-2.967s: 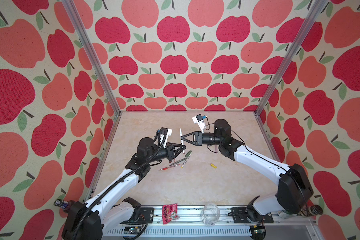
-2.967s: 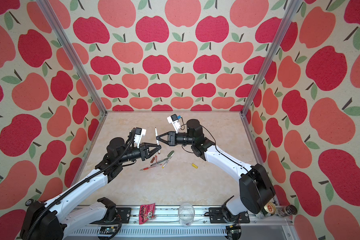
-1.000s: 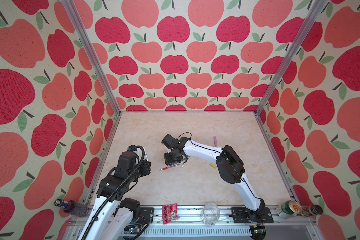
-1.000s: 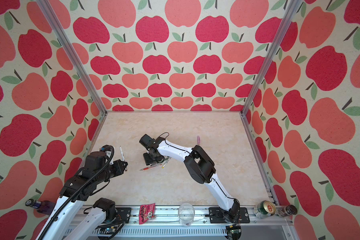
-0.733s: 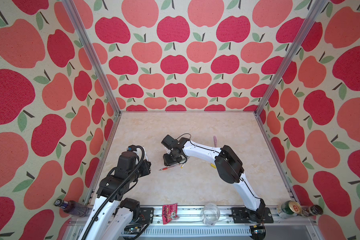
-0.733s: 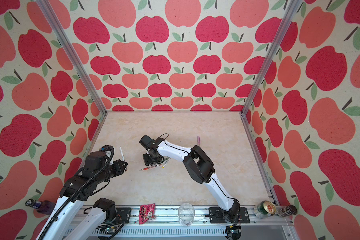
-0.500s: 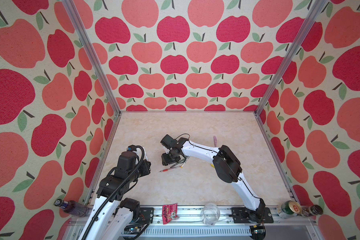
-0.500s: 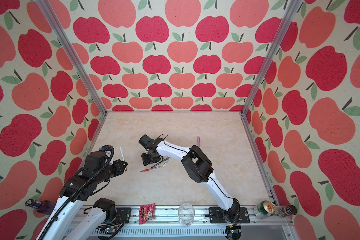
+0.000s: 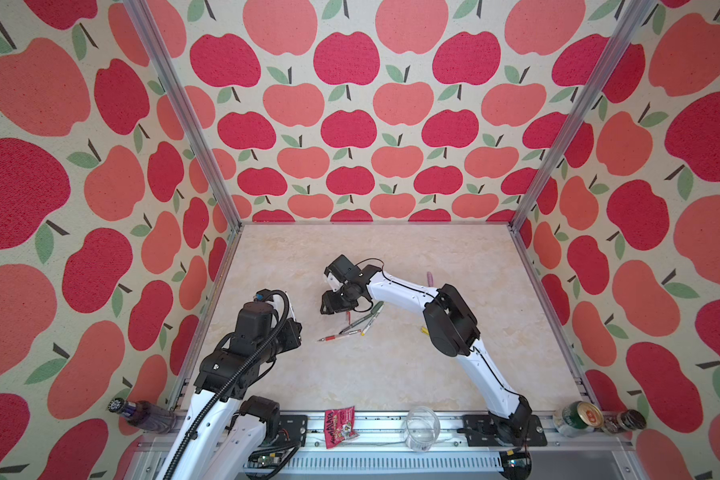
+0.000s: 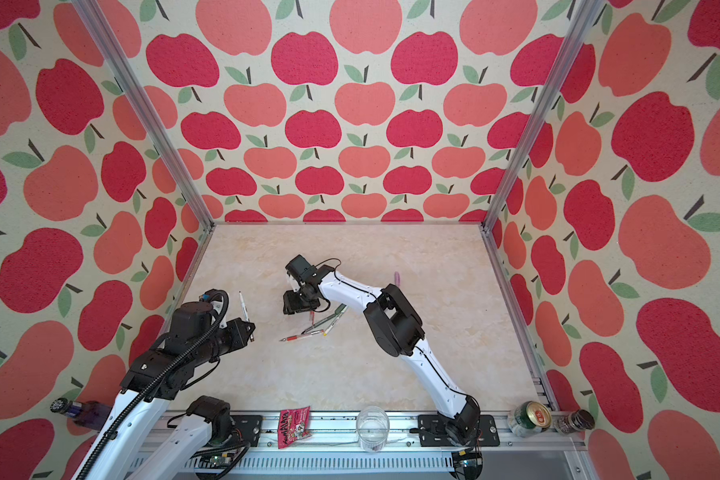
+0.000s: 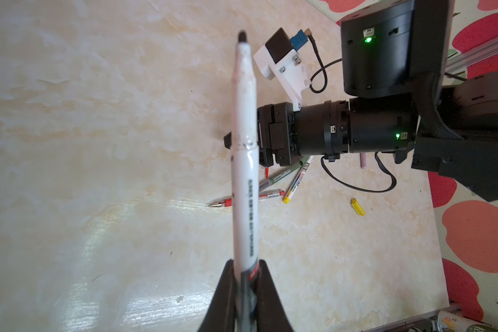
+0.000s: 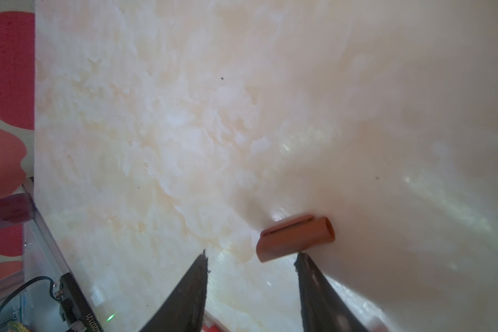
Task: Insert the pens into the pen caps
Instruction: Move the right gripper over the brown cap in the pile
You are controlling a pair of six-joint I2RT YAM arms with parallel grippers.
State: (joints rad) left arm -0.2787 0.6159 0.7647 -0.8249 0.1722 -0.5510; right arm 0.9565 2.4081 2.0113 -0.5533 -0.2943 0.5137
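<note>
Now, low over the surface (image 12: 184, 115): right gripper (image 12: 250, 255), spread wide, nothing between its fingers. Just past one fingertip (image 12: 306, 273), touching it or very nearly so, the brown cap (image 12: 295, 238), flat on its side and only about half in line with the gap. Long axis roughly along the line from fingertip to fingertip, so probably calling for a sideways shift, perhaps a turn of the wrist too, before any squeeze across the cap's width. Which end is open, hard to tell. Plainly nearer this arm than the other.

Well apart, towards the left edge: left gripper (image 11: 245, 266) clamped on the lower barrel of a white pen (image 11: 243, 172), upright, dark tip on top, clear of the surface.

Hidden in both top views: the brown cap, under the right gripper's body. Loose beside that gripper, a red pen (image 11: 270, 196), a green pen (image 11: 276, 178) and a yellow-ended pen (image 11: 295, 186), fanned together; a yellow cap (image 11: 358, 207) near them; a lilac piece (image 11: 363, 161) beyond, too small to call pen or cap.
</note>
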